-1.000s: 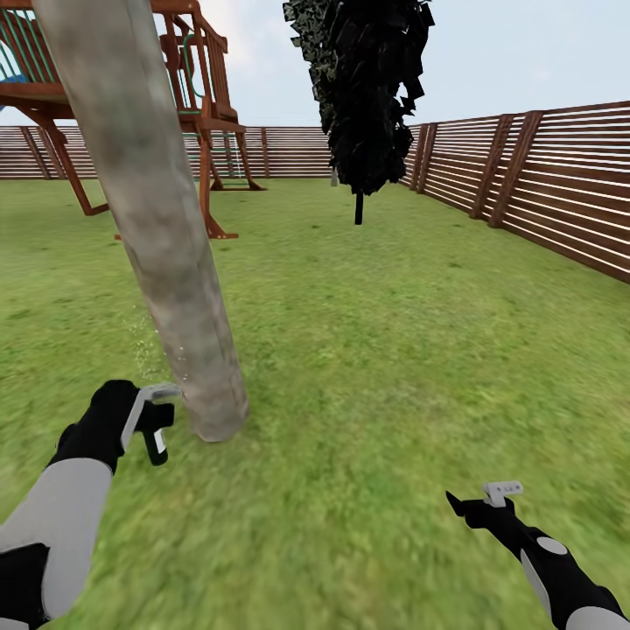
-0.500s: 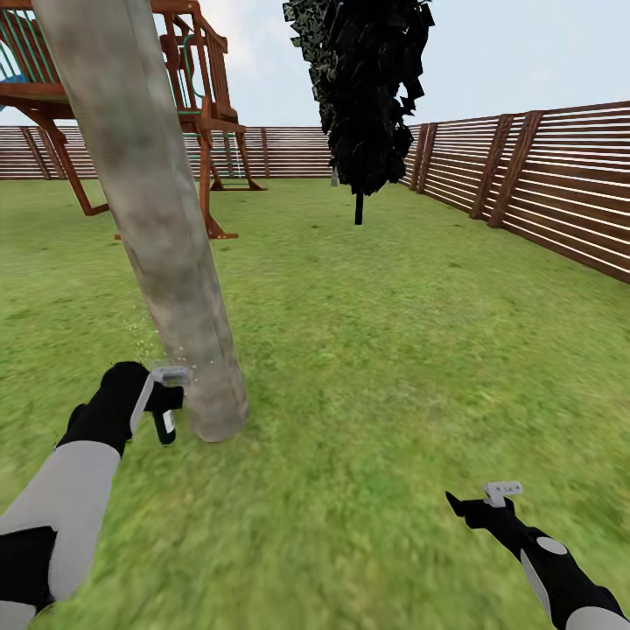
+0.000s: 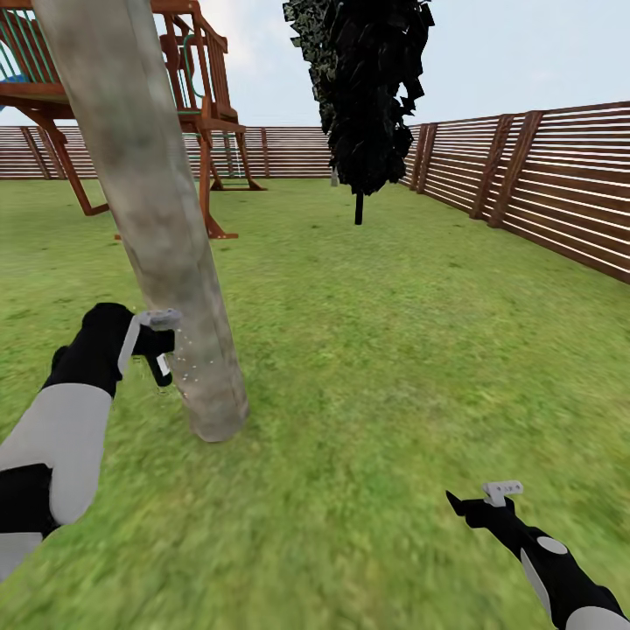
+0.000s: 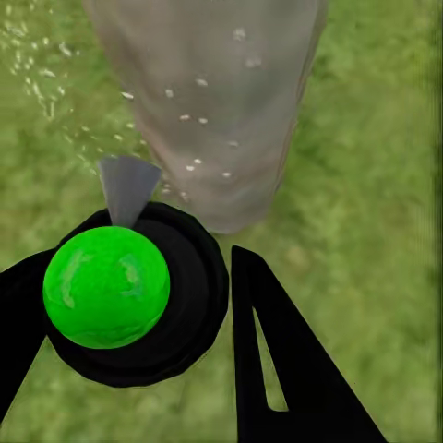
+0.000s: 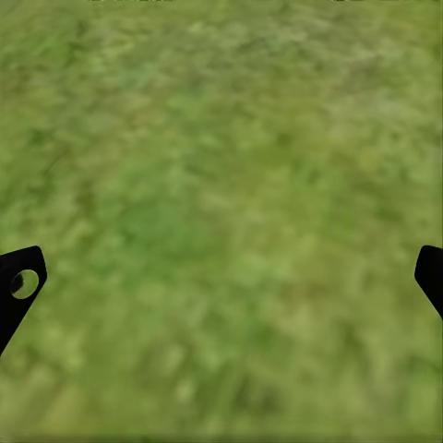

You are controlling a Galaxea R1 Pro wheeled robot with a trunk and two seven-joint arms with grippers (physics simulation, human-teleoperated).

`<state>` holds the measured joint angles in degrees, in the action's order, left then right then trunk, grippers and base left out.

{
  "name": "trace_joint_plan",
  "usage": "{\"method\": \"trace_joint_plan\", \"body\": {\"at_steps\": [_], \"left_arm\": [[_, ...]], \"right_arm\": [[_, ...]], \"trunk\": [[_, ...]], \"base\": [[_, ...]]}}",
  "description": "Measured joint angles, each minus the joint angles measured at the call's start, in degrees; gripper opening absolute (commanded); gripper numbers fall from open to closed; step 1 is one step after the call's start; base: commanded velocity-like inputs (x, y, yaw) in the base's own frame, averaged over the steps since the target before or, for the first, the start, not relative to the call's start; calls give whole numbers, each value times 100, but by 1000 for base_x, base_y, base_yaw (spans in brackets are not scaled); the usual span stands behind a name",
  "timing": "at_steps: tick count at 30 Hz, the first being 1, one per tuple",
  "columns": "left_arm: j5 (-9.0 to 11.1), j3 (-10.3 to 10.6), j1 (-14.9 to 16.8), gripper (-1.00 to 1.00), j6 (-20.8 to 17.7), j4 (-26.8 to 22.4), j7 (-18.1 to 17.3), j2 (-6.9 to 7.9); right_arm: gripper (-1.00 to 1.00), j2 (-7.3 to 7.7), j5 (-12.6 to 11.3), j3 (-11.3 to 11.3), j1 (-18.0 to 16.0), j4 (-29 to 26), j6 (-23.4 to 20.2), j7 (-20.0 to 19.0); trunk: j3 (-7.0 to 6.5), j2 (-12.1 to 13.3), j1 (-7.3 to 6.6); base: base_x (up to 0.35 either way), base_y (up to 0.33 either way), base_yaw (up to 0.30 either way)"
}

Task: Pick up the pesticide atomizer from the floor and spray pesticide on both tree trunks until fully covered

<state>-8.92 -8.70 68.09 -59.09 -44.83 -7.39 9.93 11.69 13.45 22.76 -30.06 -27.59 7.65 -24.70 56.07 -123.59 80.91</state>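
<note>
Spraying underway: left gripper [image 3: 156, 350] clamped on atomizer [image 4: 109, 286], droplets speckled across lower trunk [image 3: 166, 236]. Right gripper [image 3: 477, 506] spread wide, empty over grass [image 5: 221, 185]. Upper trunk and second tree judged still undone.

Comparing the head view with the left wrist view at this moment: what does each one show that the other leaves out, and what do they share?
Head view alone: the play tower, the dark tree, the slat fence, the right gripper low over the grass, and the left gripper beside the trunk.

Left wrist view alone: the atomizer seen end-on, showing a bright green round top and a grey nozzle aimed at the trunk, held between the dark fingers.

Both: the mottled grey trunk, pale spray droplets on it, and the grass.
</note>
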Motion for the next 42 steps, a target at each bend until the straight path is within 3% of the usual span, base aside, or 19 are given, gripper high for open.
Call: {"method": "trace_joint_plan", "body": {"at_steps": [5,7,11,16,20,27,32,38,42], "left_arm": [[1,3,-110,-100,1,19,-6,-64],[19,19,-691,-100,33,43,-232,-77],[7,259,-1298,-100,101,47,-874,-79],[-28,332,-1825,-100,161,103,-962,-81],[3,341,-1770,-100,117,-38,-943,-99],[7,337,-802,-100,49,-297,-940,-73],[-4,343,-502,-100,12,-300,-940,-71],[-63,356,-674,-100,54,-244,-920,-76],[-88,327,-1427,-100,148,-201,-863,-95]], "right_arm": [[100,0,0,0,0,0,0,0],[100,0,1,-7,0,0,0,-3],[100,0,0,-9,0,0,0,-9],[100,0,0,-9,0,6,0,-9],[100,0,0,-9,0,8,0,-9],[100,-8,0,-9,0,16,0,5],[100,-9,1,-9,0,17,0,9],[100,-9,2,-9,0,17,5,9],[100,-2,1,-9,0,17,5,7]], "trunk": [[1,1,1],[2,1,1],[2,0,1],[1,0,0],[0,0,0],[-1,0,0],[0,0,0],[1,1,1],[2,1,1]], "base": [[0,0,0],[0,0,0],[0,0,0],[0,0,0],[0,0,0],[0,0,0],[0,0,0],[0,0,0],[0,0,0]]}}
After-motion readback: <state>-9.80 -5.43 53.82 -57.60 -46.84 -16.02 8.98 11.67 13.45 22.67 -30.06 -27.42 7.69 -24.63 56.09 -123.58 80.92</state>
